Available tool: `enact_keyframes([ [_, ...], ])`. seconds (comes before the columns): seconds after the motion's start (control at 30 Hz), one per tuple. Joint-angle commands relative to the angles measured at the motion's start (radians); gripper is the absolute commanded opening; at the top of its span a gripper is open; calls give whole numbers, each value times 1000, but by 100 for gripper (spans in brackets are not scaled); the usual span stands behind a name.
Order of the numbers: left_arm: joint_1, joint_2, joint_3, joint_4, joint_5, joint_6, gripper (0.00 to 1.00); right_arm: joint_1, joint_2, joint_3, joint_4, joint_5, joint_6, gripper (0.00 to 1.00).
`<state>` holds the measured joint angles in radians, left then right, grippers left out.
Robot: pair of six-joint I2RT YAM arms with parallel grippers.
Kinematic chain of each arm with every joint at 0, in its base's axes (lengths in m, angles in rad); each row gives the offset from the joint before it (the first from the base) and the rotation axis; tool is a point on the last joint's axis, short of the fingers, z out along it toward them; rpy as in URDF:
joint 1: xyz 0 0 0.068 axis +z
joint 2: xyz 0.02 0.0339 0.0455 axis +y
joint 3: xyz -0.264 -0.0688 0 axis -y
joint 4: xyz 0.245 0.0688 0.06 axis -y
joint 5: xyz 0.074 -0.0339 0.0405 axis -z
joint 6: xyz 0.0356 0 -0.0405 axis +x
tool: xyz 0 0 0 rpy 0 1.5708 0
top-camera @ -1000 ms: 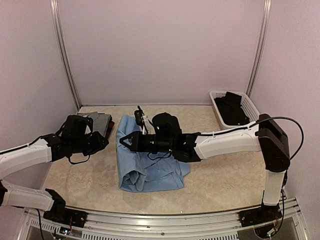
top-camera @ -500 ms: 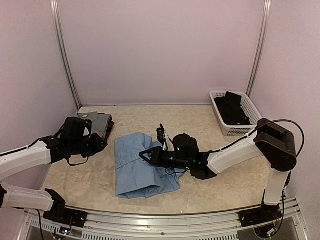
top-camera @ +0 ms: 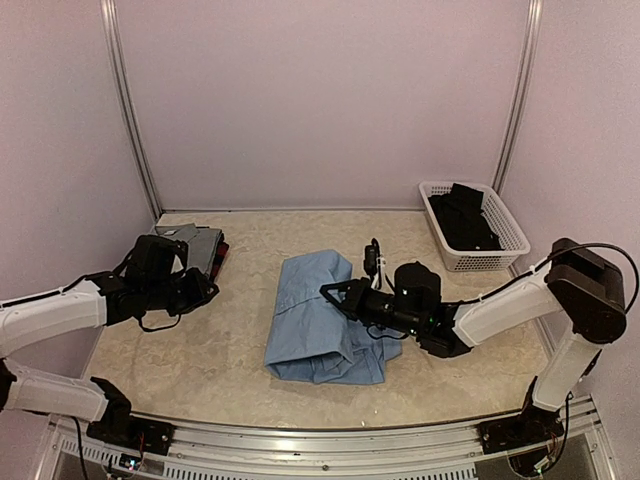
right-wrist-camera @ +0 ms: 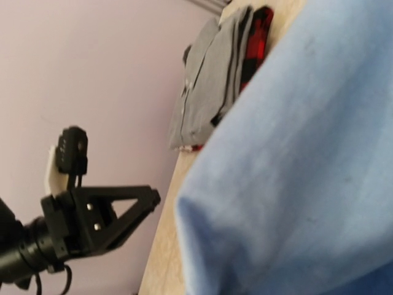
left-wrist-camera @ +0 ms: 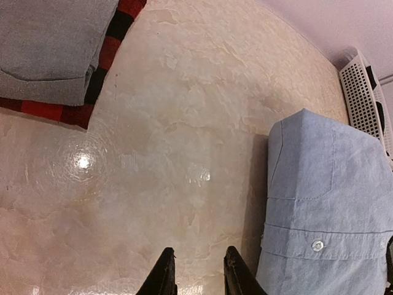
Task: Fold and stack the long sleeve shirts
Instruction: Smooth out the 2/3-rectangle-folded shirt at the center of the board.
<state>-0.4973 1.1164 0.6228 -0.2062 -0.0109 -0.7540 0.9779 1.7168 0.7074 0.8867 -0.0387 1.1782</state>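
Observation:
The light blue shirt [top-camera: 322, 325] lies partly folded mid-table, its button placket showing in the left wrist view [left-wrist-camera: 325, 203]. My right gripper [top-camera: 330, 291] is held well above the table at its upper middle, shut on a fold of it. Blue cloth [right-wrist-camera: 307, 153] fills about the right half of the right wrist view and hides the jaws. A folded grey shirt [top-camera: 192, 243] rests on the red-and-black plaid shirt [top-camera: 221, 252] at the back left; both also show in the wrist views: grey [left-wrist-camera: 49, 43] [right-wrist-camera: 209, 80], plaid [left-wrist-camera: 58, 110] [right-wrist-camera: 261, 31]. My left gripper [top-camera: 205, 285] [left-wrist-camera: 198, 253] hovers open over bare table between the stack and the blue shirt.
A white mesh basket [top-camera: 480, 264] holding dark clothes stands at the back right, its corner visible in the left wrist view [left-wrist-camera: 362, 92]. Walls and metal posts close the table's back and sides. The left gripper's black body [right-wrist-camera: 104, 215] shows in the right wrist view.
My right gripper has swept from the shirt's left edge toward the right, and the light blue shirt has shifted right with it. The left arm has stayed still.

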Motion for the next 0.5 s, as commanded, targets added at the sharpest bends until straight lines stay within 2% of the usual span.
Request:
enact_keyframes([
  [0.0, -9, 25, -4, 46, 5, 9, 25, -19, -91, -36, -98, 61, -10, 3],
  [0.27, -69, 77, 5, 115, 36, 27, 25, -40, -195, -39, -348, 119, -58, 9],
  [0.37, -88, 104, 12, 127, 28, 27, 25, -44, -228, -58, -330, 117, -64, 7],
  [0.47, -108, 130, 19, 139, 17, 25, 25, -52, -239, -81, -255, 71, -69, 0],
])
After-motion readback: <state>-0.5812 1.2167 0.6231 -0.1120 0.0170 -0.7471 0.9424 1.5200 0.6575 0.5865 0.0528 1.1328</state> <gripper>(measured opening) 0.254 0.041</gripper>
